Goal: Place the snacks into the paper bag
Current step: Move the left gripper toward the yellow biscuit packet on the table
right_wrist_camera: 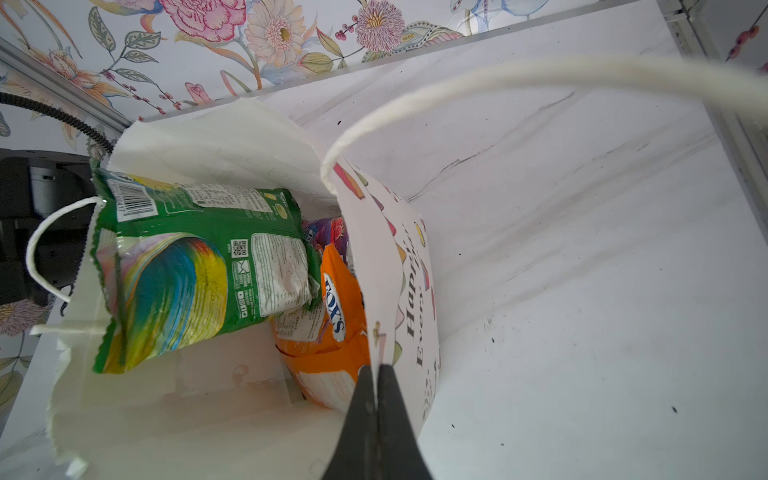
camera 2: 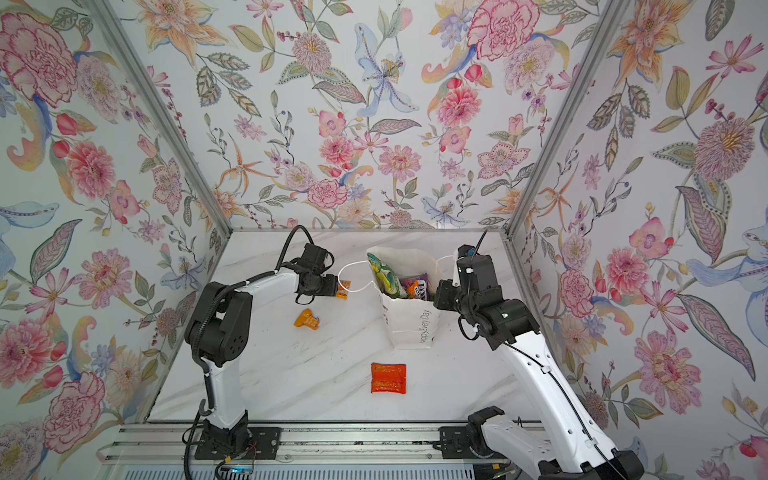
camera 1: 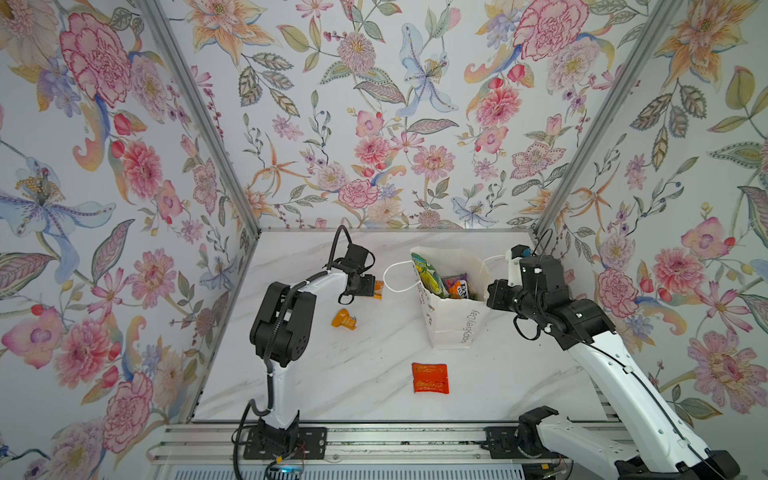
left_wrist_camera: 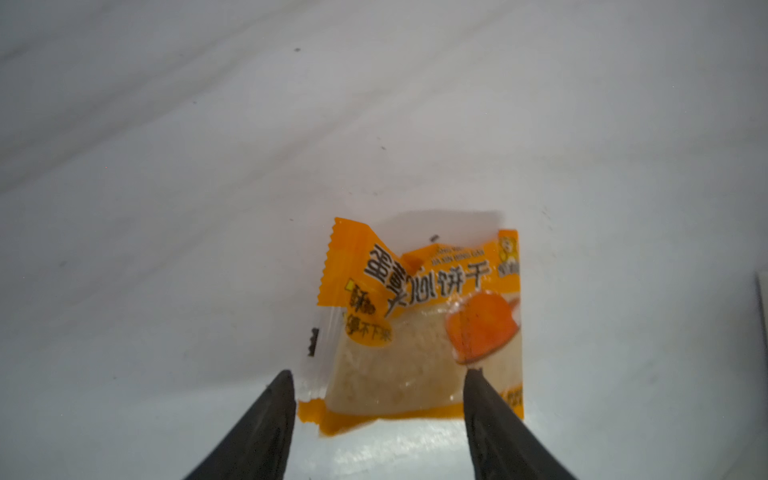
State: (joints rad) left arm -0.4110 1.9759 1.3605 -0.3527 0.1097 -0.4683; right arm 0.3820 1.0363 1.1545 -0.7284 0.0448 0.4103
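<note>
— Floral walls [camera 1: 374, 104] on three sides, white marble table [camera 1: 332, 386] underneath: where does your bag stand?

— Your bag [camera 1: 453, 324] [camera 2: 411, 328] stands upright toward the back, right of centre in both top views, with its mouth open. A cord handle [right_wrist_camera: 540, 74] arcs across the right wrist view.

— And your right gripper?

— Your right gripper [right_wrist_camera: 377, 368] is pressed together on the bag's wall at the rim, with the paper pinched between its fingers.

— What sits inside?

— A green packet [right_wrist_camera: 199, 270] [camera 1: 426, 276] leans against the far wall. A FOX'S packet [right_wrist_camera: 336, 316] and a purple packet [right_wrist_camera: 328, 228] sit beside it, lower down.

— Your left gripper?

— Your left gripper [left_wrist_camera: 380, 374] [camera 1: 371, 289] points down over a sachet [left_wrist_camera: 415, 316] [camera 1: 378, 289] lying on the table, left of the bag. The jaws are spread astride it, one finger at the wrapper's clear edge and the other over the opposite side. Whether either one touches it, you cannot tell.

— What else lies outside the bag?

— A crumpled orange packet [camera 1: 344, 319] [camera 2: 306, 319] lies near that gripper, toward the front. A red packet [camera 1: 430, 378] [camera 2: 388, 377] lies flat in front of the bag, well apart from both grippers.
</note>
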